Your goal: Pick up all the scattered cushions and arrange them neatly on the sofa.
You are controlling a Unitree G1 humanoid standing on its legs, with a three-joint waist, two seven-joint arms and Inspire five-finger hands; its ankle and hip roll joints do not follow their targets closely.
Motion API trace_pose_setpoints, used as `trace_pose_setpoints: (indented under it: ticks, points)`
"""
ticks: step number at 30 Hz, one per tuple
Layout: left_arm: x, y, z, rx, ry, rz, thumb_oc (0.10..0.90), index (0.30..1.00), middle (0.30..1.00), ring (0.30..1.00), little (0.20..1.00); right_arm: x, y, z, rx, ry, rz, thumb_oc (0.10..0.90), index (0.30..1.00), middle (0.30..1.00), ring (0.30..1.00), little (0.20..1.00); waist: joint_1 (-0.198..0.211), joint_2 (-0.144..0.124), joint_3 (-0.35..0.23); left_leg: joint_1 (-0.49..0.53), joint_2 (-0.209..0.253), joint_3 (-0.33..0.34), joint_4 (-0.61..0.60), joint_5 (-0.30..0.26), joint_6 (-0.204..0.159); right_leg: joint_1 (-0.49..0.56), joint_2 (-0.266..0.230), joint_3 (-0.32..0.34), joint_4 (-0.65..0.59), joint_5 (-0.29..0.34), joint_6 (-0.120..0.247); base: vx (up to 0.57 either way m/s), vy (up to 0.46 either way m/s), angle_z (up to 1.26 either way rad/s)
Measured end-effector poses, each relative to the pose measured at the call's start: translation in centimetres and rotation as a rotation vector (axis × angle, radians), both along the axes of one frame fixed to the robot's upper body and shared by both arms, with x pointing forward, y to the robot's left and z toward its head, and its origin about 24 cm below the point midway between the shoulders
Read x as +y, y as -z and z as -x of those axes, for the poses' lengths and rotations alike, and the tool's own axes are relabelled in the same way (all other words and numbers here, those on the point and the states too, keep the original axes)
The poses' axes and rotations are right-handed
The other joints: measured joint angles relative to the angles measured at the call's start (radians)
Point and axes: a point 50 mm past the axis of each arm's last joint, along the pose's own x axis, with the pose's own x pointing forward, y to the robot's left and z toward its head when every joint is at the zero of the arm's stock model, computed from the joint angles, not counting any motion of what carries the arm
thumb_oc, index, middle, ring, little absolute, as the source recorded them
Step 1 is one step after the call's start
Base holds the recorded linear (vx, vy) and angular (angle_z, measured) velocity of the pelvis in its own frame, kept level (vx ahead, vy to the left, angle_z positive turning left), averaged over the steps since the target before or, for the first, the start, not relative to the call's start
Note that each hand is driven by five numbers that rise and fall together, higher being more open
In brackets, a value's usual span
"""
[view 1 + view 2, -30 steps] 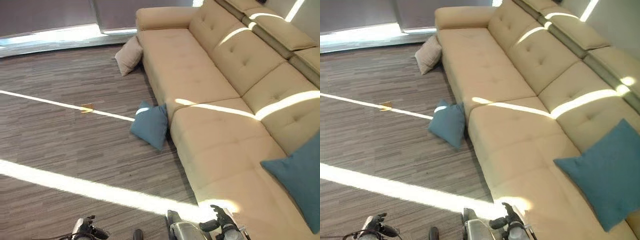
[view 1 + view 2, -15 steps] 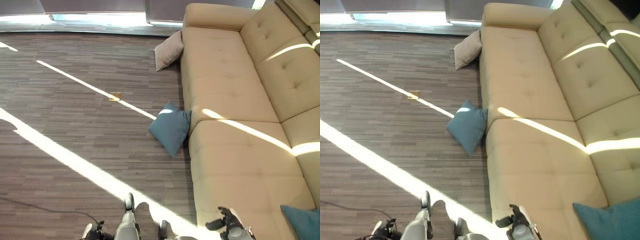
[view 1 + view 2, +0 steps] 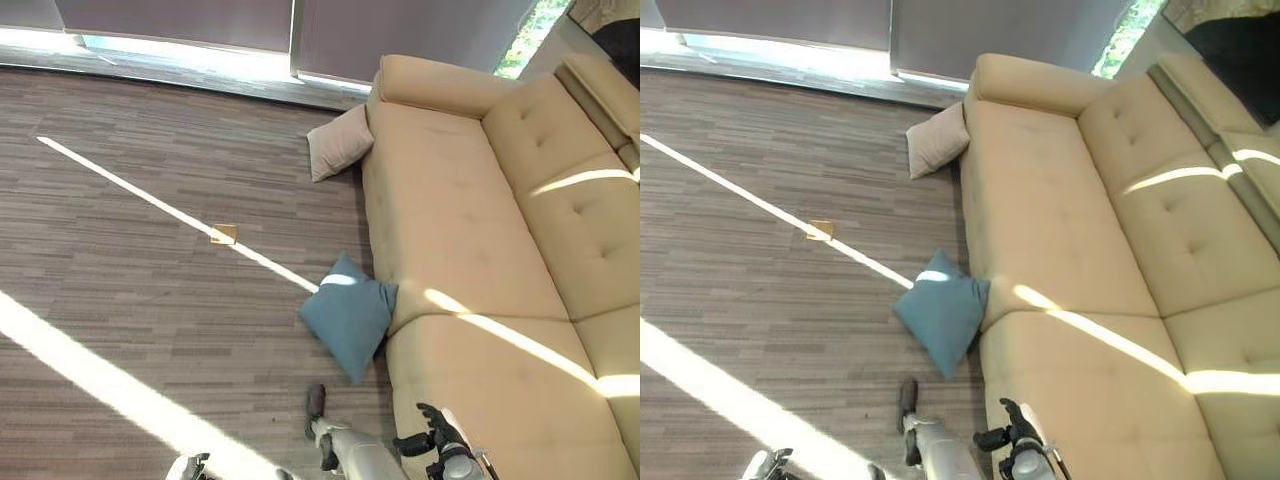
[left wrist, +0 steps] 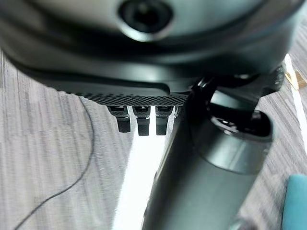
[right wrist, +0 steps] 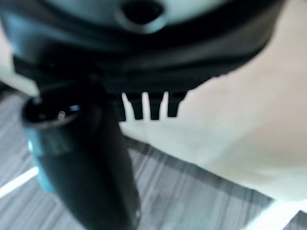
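Observation:
A blue cushion [image 3: 348, 312] lies on the floor, leaning against the front of the beige sofa [image 3: 470, 230]. A beige cushion [image 3: 338, 143] lies on the floor further off, propped against the sofa near its armrest. My right hand [image 3: 435, 440] hangs low over the sofa's near seat, open and holding nothing; in the right wrist view its fingers [image 5: 144, 106] are straight above the sofa's edge [image 5: 230, 134]. My left hand [image 3: 190, 467] hangs low over the floor, fingers [image 4: 139, 122] straight and empty. A corner of the blue cushion [image 4: 295, 201] shows in the left wrist view.
A small tan scrap [image 3: 223, 234] lies on the wood-look floor [image 3: 120, 290] on a sunlit stripe. Curtained windows [image 3: 200, 20] run along the far wall. Open floor stretches to the left of the sofa.
The camera has swung, so the picture shifted: more of the windows now shows. Both floor cushions lie where they were. Both hands stay low and empty.

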Motion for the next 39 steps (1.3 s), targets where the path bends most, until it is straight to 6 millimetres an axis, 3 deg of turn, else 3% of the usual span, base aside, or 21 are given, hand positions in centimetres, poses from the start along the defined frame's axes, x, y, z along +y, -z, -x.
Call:
trace_pose_setpoints:
  ticks: [2,4,6,8,10,12,14,17,19,21,23,24,25,26,27,29,31,33,35,37,39]
  points:
    - [-1.1,0.3,0.4,0.018,0.053,0.015,0.800,0.900,0.900,0.900,0.900,-0.8,0.7,2.7,0.084,0.057,0.012,0.800,0.900,0.900,0.900,0.900,-0.011,0.046,-0.018,0.024,0.026,-0.018,0.130,-0.010,-0.046,0.081,0.018,0.039,0.020,0.110,-0.095,0.28,-0.111,0.99]
    - [-0.8,0.2,0.1,0.008,0.062,0.002,0.800,0.900,0.900,0.900,0.900,-0.8,0.6,1.8,0.055,0.095,-0.012,0.800,0.900,0.900,0.900,0.900,-0.014,0.043,-0.021,-0.181,0.056,0.062,0.572,-0.013,-0.202,0.251,0.020,0.046,-0.133,0.110,-0.121,0.17,-0.089,0.37]
    - [1.4,-1.0,-1.9,-0.068,0.055,-0.050,0.800,0.900,0.900,0.900,0.900,-0.1,-0.4,-2.1,-0.043,0.068,-0.028,0.800,0.900,0.900,0.900,0.900,0.014,-0.026,0.019,-0.489,0.077,0.072,0.908,-0.017,-0.170,0.342,0.015,0.122,-0.177,0.070,-0.148,0.26,0.002,-0.71]
    - [1.9,-0.8,-0.8,-0.028,0.059,-0.063,0.800,0.900,0.900,0.900,0.900,0.3,-1.0,-3.7,-0.096,0.065,-0.035,0.800,0.900,0.900,0.900,0.900,0.008,-0.083,0.037,-0.681,0.161,0.053,0.672,0.001,-0.104,0.437,0.020,0.175,-0.198,0.026,-0.102,0.32,0.143,-1.03]
    - [1.5,-0.4,0.4,0.013,0.057,-0.055,0.800,0.900,0.900,0.900,0.900,-0.2,-1.0,-3.5,-0.077,0.068,-0.013,0.800,0.900,0.900,0.900,0.900,0.028,-0.072,0.037,-0.636,0.162,-0.119,0.050,0.107,-0.127,0.490,0.031,0.246,-0.198,-0.032,-0.039,0.22,0.187,-1.08]
    - [-0.1,0.3,1.0,0.044,0.062,-0.015,0.800,0.900,0.900,0.900,0.900,-1.2,-0.6,-2.2,-0.020,0.071,0.021,0.800,0.900,0.900,0.900,0.900,0.054,-0.041,0.042,-0.594,0.110,-0.261,0.024,0.177,-0.132,0.572,0.026,0.295,-0.197,-0.056,-0.004,0.22,0.298,-1.77]
    - [-0.2,0.4,1.5,0.071,0.065,-0.022,0.800,0.900,0.900,0.900,0.900,-0.8,-0.1,-0.9,0.006,0.048,0.017,0.800,0.900,0.900,0.900,0.900,0.029,-0.017,0.015,-0.488,0.100,-0.202,0.051,0.351,-0.057,0.617,0.013,0.279,-0.109,-0.129,0.064,0.21,0.411,-1.82]
    - [0.1,0.3,1.3,0.086,0.132,-0.059,0.800,0.900,0.900,0.900,0.900,1.1,0.7,0.7,0.046,0.003,-0.023,0.800,0.900,0.900,0.900,0.900,-0.011,-0.010,-0.052,-0.366,0.060,-0.017,0.020,0.306,0.034,0.459,-0.078,0.276,0.190,-0.248,0.139,0.10,0.256,-1.82]
    - [0.3,-0.2,-1.1,0.023,0.143,-0.096,0.800,0.900,0.900,0.900,0.900,1.9,1.0,1.9,0.075,0.005,-0.045,0.800,0.900,0.900,0.900,0.900,-0.022,-0.010,-0.052,-0.313,0.012,-0.003,-0.008,0.296,0.032,0.373,-0.105,0.285,0.197,-0.262,0.160,0.03,0.188,-0.81]
    - [0.2,-0.6,-2.6,-0.019,0.153,-0.099,0.800,0.900,0.900,0.900,0.900,2.3,1.1,1.8,0.077,-0.003,-0.051,0.800,0.900,0.900,0.900,0.900,-0.018,-0.010,-0.052,-0.295,0.002,0.045,-0.001,0.265,0.044,0.310,-0.111,0.258,0.150,-0.232,0.158,-0.03,0.134,-0.69]
    - [0.2,-0.3,-1.0,0.009,0.144,-0.089,0.800,0.900,0.900,0.900,0.900,2.4,0.2,-1.4,0.001,-0.042,-0.028,0.800,0.900,0.900,0.900,0.900,0.037,-0.002,-0.052,-0.295,0.019,0.205,0.014,0.209,0.056,0.220,-0.203,-0.064,0.167,-0.168,0.150,-0.04,0.094,-1.80]
    - [-0.2,-0.1,-0.8,0.015,0.151,-0.078,0.800,0.900,0.900,0.900,0.900,2.0,-0.3,-2.3,-0.045,-0.037,-0.030,0.800,0.900,0.900,0.900,0.900,0.060,0.008,-0.056,-0.296,0.022,0.242,0.023,0.185,0.023,0.230,-0.240,-0.250,0.171,-0.157,0.140,-0.03,0.119,-1.41]
    - [-0.1,-0.1,-0.5,0.019,0.136,-0.077,0.800,0.900,0.900,0.900,0.900,2.8,-0.4,-2.7,-0.059,-0.051,-0.051,0.800,0.900,0.900,0.900,0.900,0.084,-0.013,-0.058,-0.319,0.045,0.279,0.107,0.098,-0.160,0.275,-0.243,-0.353,0.140,-0.112,0.083,0.07,0.050,-1.31]
    - [1.8,-0.7,-0.8,0.016,0.095,-0.087,0.800,0.900,0.900,0.900,0.900,3.3,-0.5,-2.8,-0.074,-0.077,-0.075,0.800,0.900,0.900,0.900,0.900,0.102,-0.023,-0.060,-0.402,0.118,0.222,0.382,-0.008,0.094,0.288,-0.334,-0.311,0.154,-0.067,0.129,0.04,-0.022,-1.56]
    - [2.9,-0.7,0.1,0.053,-0.019,-0.084,0.800,0.900,0.900,0.900,0.900,3.6,-0.6,-3.0,-0.070,-0.133,-0.071,0.800,0.900,0.900,0.900,0.900,0.078,0.006,-0.066,-0.334,0.117,0.245,0.299,-0.019,-0.009,0.295,-0.365,-0.313,0.175,-0.096,0.179,0.03,-0.152,-1.52]
    - [2.5,-1.1,-1.9,-0.028,-0.018,-0.068,0.800,0.900,0.900,0.900,0.900,1.3,-1.0,-3.2,-0.076,-0.137,-0.008,0.800,0.900,0.900,0.900,0.900,0.011,0.142,-0.055,-0.255,0.170,0.249,0.123,0.103,-0.039,0.273,-0.131,-0.198,0.162,-0.169,0.104,0.01,-0.197,-0.62]
    - [2.2,-1.7,-4.2,-0.094,0.006,-0.061,0.800,0.900,0.900,0.900,0.900,0.2,-0.7,-2.2,-0.030,-0.117,0.031,0.800,0.900,0.900,0.900,0.900,-0.004,0.118,-0.055,-0.277,0.143,0.234,0.148,0.141,-0.095,0.285,-0.067,-0.146,0.054,-0.154,0.055,0.02,-0.099,0.24]
    - [2.1,-2.2,-5.4,-0.136,0.043,-0.051,0.800,0.900,0.900,0.900,0.900,-0.3,-0.2,-0.8,0.023,-0.105,0.046,0.800,0.900,0.900,0.900,0.900,-0.006,0.047,-0.067,-0.277,0.081,0.229,0.165,0.139,-0.095,0.346,-0.078,-0.139,-0.113,-0.048,-0.011,-0.01,-0.018,0.08]
    - [1.6,-2.1,-5.9,-0.125,0.081,0.048,0.800,0.900,0.900,0.900,0.900,-0.8,-0.1,-0.2,0.051,-0.107,0.056,0.800,0.900,0.900,0.900,0.900,0.002,0.008,-0.052,-0.289,0.115,0.230,0.245,0.098,-0.084,0.394,-0.072,-0.134,-0.166,0.017,-0.057,-0.02,0.070,-0.34]
    - [-0.1,-1.5,-5.3,-0.134,0.073,0.060,0.800,0.900,0.900,0.900,0.900,-2.1,-0.9,-1.8,0.008,-0.083,0.102,0.800,0.900,0.900,0.900,0.900,0.018,0.002,-0.031,-0.349,0.078,-0.005,0.257,0.066,-0.120,0.395,-0.061,-0.073,-0.189,0.031,-0.054,0.01,0.048,-0.71]
    - [-1.4,-1.0,-4.9,-0.114,0.088,0.099,0.800,0.900,0.900,0.900,0.900,-2.5,-1.3,-2.8,-0.013,-0.085,0.116,0.800,0.900,0.900,0.900,0.900,0.036,0.006,-0.024,-0.350,0.061,-0.058,0.156,0.078,-0.107,0.393,-0.053,-0.036,-0.197,0.044,-0.043,0.04,0.063,-0.63]
